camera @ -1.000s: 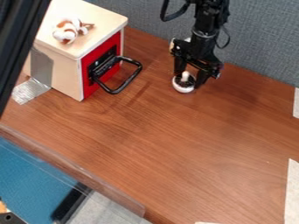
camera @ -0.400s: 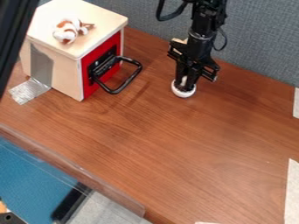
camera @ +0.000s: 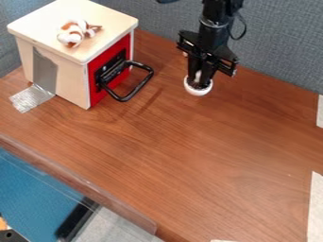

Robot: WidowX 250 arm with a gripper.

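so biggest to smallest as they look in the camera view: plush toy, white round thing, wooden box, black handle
1. Wooden box
2. Black handle
3. Plush toy
4. White round thing

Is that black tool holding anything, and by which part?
Yes: the black two-fingered tool appears closed on a small, round, white-rimmed object, gripping it by the pale upright knob at its middle.

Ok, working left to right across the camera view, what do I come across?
Silver tape on the table → brown-and-white toy on the wooden box → black loop handle on the box's red front → white round piece at the pincer → pale strips at the right edge.
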